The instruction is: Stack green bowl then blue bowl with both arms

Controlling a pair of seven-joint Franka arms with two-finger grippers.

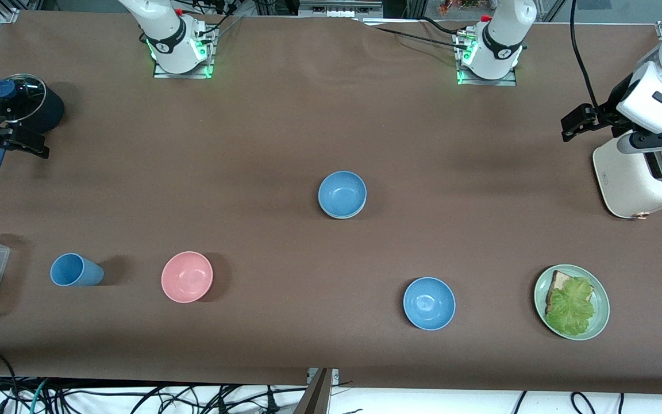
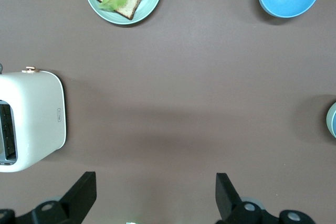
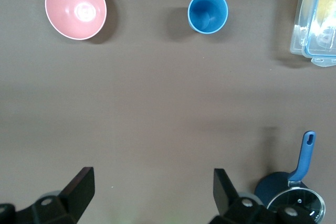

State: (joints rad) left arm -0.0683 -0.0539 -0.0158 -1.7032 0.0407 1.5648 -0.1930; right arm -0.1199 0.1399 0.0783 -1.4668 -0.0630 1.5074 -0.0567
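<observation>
Starting low in the frame, you have a loose blue bowl nearest the camera. At mid-frame a second blue bowl seems to sit nested in the green bowl — only a pale sliver of rim shows beneath it, so confirm it sits level. Higher up, the left arm hangs over the toaster and the right arm reaches beside the pot — both jaws spread wide, holding nothing. The left wrist view cuts the stack off at its edge.
</observation>
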